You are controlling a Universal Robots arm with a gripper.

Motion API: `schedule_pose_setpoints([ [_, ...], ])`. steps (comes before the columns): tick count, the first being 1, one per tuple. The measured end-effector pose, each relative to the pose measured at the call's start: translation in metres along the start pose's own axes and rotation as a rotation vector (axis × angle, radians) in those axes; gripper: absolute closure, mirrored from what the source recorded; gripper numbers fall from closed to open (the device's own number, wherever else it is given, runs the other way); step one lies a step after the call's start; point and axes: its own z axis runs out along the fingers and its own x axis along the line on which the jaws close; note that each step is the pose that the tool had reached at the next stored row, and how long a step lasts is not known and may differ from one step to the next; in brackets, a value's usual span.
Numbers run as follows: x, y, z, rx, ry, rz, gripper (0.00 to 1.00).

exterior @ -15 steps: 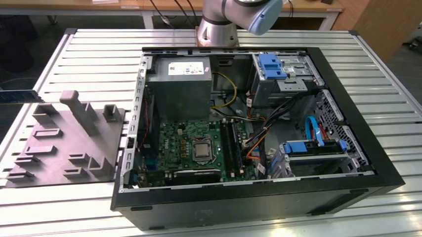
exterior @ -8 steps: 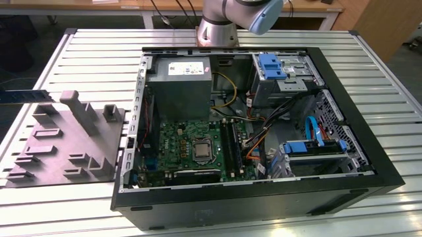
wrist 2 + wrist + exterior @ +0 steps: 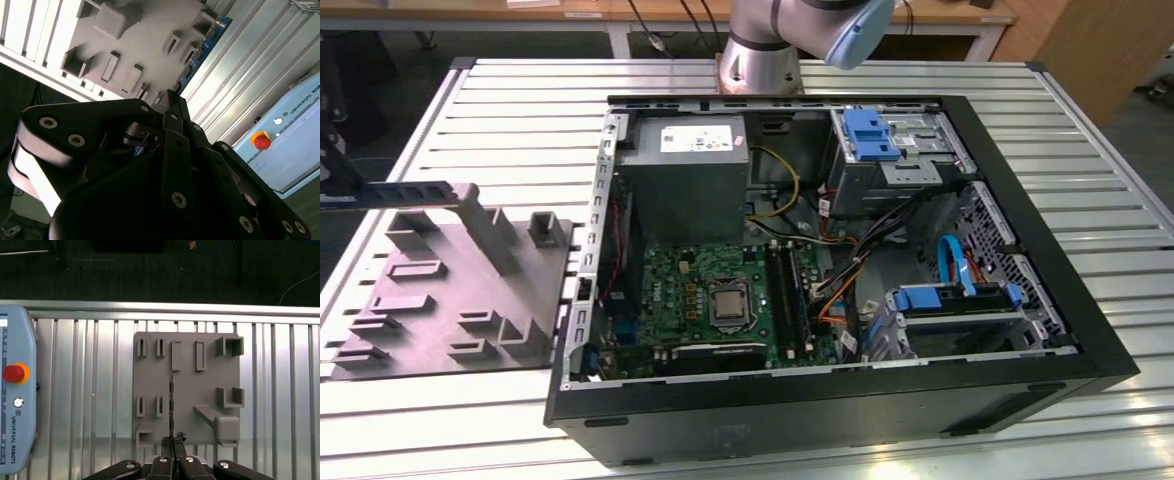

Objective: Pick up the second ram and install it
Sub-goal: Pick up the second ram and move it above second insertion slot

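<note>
My gripper (image 3: 173, 441) is shut on the second ram (image 3: 171, 400), a thin stick seen edge-on that reaches out from the fingertips above the grey moulded tray (image 3: 187, 390). In the second wrist view the ram's blue-green board (image 3: 202, 47) runs from the gripper (image 3: 169, 97) toward the tray (image 3: 140, 35). In the exterior view a dark stick (image 3: 414, 190) that looks like the ram comes in from the left edge over the tray (image 3: 440, 290). The long black motherboard slots (image 3: 783, 292) lie inside the open computer case (image 3: 841, 400), beside the processor socket (image 3: 724, 298).
The case holds a grey power supply (image 3: 683, 180), blue drive brackets (image 3: 870, 135) and loose cables. A teach pendant with a red stop button (image 3: 13, 373) lies on the slatted metal table (image 3: 85, 390) beside the tray. The arm's base (image 3: 761, 60) stands behind the case.
</note>
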Motion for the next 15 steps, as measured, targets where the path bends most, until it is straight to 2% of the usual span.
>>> schedule_pose_setpoints([
  [6, -0.0001, -0.0190, -0.0008, -0.0001, -0.0001, 0.000, 0.89],
  [15, -0.0001, -0.0433, -0.0018, -0.0002, -0.0001, 0.000, 0.89],
])
